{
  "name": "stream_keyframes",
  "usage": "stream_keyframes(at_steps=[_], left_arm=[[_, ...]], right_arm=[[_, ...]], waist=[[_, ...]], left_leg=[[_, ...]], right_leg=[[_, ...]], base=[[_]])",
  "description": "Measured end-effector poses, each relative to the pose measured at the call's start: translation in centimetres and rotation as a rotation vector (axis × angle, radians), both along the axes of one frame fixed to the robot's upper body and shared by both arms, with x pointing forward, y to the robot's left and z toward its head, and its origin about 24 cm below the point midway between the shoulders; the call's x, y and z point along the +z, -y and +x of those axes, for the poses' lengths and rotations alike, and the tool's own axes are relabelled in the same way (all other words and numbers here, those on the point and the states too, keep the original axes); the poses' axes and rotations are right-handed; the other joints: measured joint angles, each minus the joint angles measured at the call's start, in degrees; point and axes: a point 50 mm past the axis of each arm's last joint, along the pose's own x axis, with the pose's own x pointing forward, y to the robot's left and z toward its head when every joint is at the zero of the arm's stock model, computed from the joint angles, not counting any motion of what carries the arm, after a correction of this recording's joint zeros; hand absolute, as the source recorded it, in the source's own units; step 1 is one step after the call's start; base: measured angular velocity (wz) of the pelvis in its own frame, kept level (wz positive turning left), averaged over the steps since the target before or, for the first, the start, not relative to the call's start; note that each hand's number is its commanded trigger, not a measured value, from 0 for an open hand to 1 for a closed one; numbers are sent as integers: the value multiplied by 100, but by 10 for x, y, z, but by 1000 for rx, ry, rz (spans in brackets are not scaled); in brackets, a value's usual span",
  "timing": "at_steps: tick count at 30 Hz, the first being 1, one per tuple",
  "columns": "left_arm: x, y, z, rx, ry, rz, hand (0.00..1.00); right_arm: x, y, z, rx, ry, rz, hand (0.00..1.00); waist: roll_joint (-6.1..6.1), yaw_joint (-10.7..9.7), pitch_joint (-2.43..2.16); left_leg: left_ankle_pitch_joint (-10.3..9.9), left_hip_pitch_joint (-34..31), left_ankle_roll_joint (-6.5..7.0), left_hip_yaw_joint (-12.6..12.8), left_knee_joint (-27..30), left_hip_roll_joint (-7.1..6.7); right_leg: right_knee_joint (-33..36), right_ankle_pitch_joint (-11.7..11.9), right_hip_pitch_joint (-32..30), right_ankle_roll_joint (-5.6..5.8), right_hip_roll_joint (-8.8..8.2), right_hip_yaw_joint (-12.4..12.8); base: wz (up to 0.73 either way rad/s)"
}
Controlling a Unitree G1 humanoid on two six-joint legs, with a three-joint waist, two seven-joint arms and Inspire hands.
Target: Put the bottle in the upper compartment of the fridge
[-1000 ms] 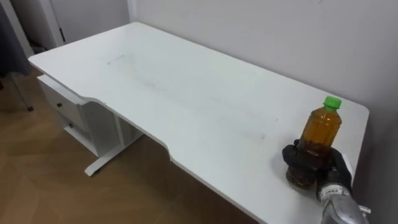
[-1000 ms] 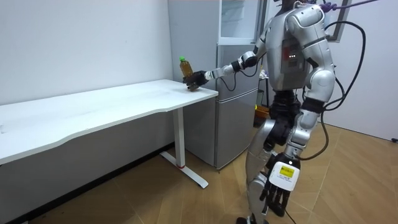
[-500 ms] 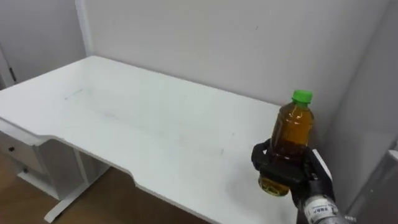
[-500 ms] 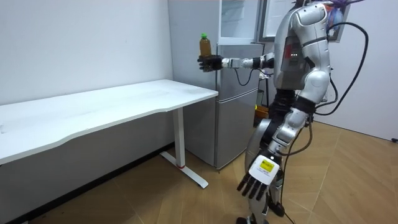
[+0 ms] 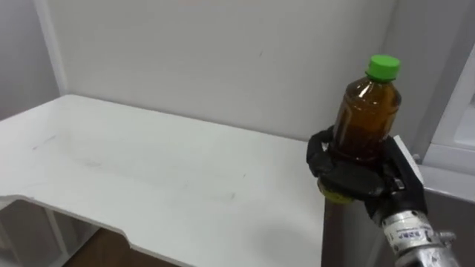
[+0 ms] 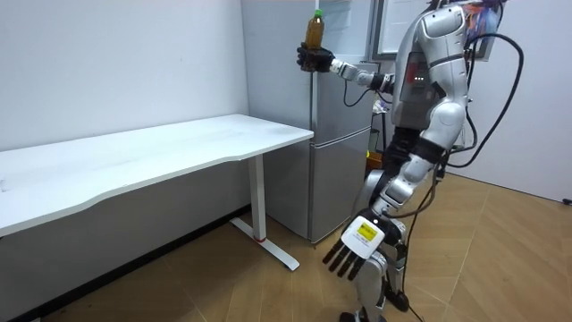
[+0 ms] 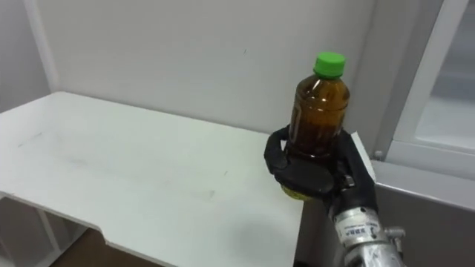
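A brown bottle (image 5: 364, 119) with a green cap stands upright in my right hand (image 5: 356, 174), whose dark fingers are curled round its lower half. In the right eye view the bottle (image 7: 319, 111) and the same hand (image 7: 312, 174) hang past the white table's right end, beside the fridge (image 7: 438, 96). The room view has the bottle (image 6: 315, 27) held high by my right hand (image 6: 313, 59), level with the upper fridge (image 6: 344, 27). My left hand (image 6: 357, 255) hangs low by my legs with its fingers straight.
The white table (image 5: 148, 170) stretches to my left along the wall. The grey lower fridge (image 6: 344, 134) stands against the table's end (image 6: 286, 134). I stand on the wood floor in front of the fridge.
My right hand has lifted the bottle off the table's corner and carried it up towards the fridge. My head view has turned right. The left hand has swung forward.
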Motion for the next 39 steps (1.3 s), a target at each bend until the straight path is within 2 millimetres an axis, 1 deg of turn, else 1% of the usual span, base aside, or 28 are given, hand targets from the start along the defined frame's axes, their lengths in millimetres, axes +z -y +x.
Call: stream_keyframes(at_steps=[2,4,5,7,8,10,12,13,17,18,20,22,24,25,27,29,33,35,37,39], left_arm=[[1,0,2,-2,14,-5,0],[1,0,2,-1,14,-7,0],[1,0,3,1,19,-6,0],[1,-1,5,1,23,-7,0],[2,-1,8,2,33,-7,0],[2,-2,8,11,32,-4,0],[2,-3,7,12,32,-2,0],[2,-3,7,12,32,-2,0],[3,-3,7,10,37,-1,0],[3,-4,4,13,36,0,0],[3,-4,0,16,32,2,0],[2,-7,-4,34,22,6,0],[3,-12,-9,58,12,16,0],[3,-12,-11,61,8,17,0],[3,-14,-19,78,-5,21,0],[4,-17,-23,98,-12,27,0],[4,-19,-30,121,-29,31,0],[4,-18,-35,125,-40,30,0],[4,-18,-36,125,-43,30,0],[4,-18,-38,127,-49,30,0]], right_arm=[[5,2,-1,5,21,-16,100],[13,3,-4,8,53,-29,100],[19,5,-6,3,78,-28,100],[28,9,-8,-11,114,-27,100],[33,11,-10,-19,136,-28,100],[39,13,-12,-30,163,-35,100],[46,18,-15,-54,197,-55,100],[47,19,-16,-60,204,-57,100],[59,34,-23,-132,258,-72,100],[63,36,-26,-144,274,-74,100],[66,40,-31,-162,292,-97,100],[68,44,-34,-177,298,-114,100],[69,50,-37,-201,302,-119,100],[69,50,-37,-206,303,-117,100],[71,55,-39,-222,308,-105,100],[73,61,-41,-234,306,-95,100],[76,68,-43,-255,311,-115,100],[76,72,-43,-273,309,-109,100],[75,74,-43,-284,302,-95,100],[73,76,-42,-282,289,-69,100]], waist=[[1,-25,2],[3,-112,3],[1,-154,15],[0,-170,16],[-5,-214,17],[-28,-271,30],[-59,-406,31],[-66,-429,33],[-113,-525,21],[-120,-559,18],[-128,-598,15],[-151,-621,2],[-198,-650,3],[-200,-682,3],[-197,-738,1],[-190,-728,7],[-122,-742,9],[-108,-745,0],[-116,-744,-3],[-166,-755,11]], left_leg=[[2,71,2,20,-80,-8],[1,104,4,41,-83,-12],[-1,135,7,63,-86,-10],[-6,192,8,151,-111,6],[-14,216,6,184,-131,17],[-15,276,4,257,-191,32],[-16,302,3,289,-239,33],[-16,305,3,297,-243,33],[-21,323,8,386,-269,39],[-21,347,8,408,-291,39],[-23,390,9,450,-296,39],[-24,413,10,466,-295,40],[-31,438,2,485,-294,52],[-37,450,0,487,-293,55],[-92,513,-15,493,-272,82],[-135,579,-27,547,-249,120],[-149,666,-43,589,-254,140],[-149,675,-42,598,-264,140],[-148,692,-42,614,-264,140],[-148,698,-42,617,-256,139]], right_leg=[[-1,-4,9,7,4,56],[-3,-8,70,16,1,81],[-3,-7,89,18,2,99],[6,-6,90,19,10,178],[7,-5,91,19,18,211],[14,-5,97,18,27,235],[10,-4,96,19,23,241],[12,-4,89,19,23,252],[16,-3,44,21,25,338],[16,-3,43,21,29,370],[15,-3,68,22,30,406],[13,-3,82,22,32,425],[8,-3,88,22,53,491],[7,-2,98,23,59,521],[-3,-2,165,23,88,539],[-8,0,201,20,113,556],[-2,1,240,17,133,607],[0,1,245,15,133,612],[-5,1,268,15,137,632],[-13,0,314,15,140,634]], base=[[-7],[-8],[-13],[-19],[-19],[-16],[-7],[-10],[-11],[-11],[-10],[-6],[-8],[-7],[-4],[-10],[-9],[-5],[-3],[0]])
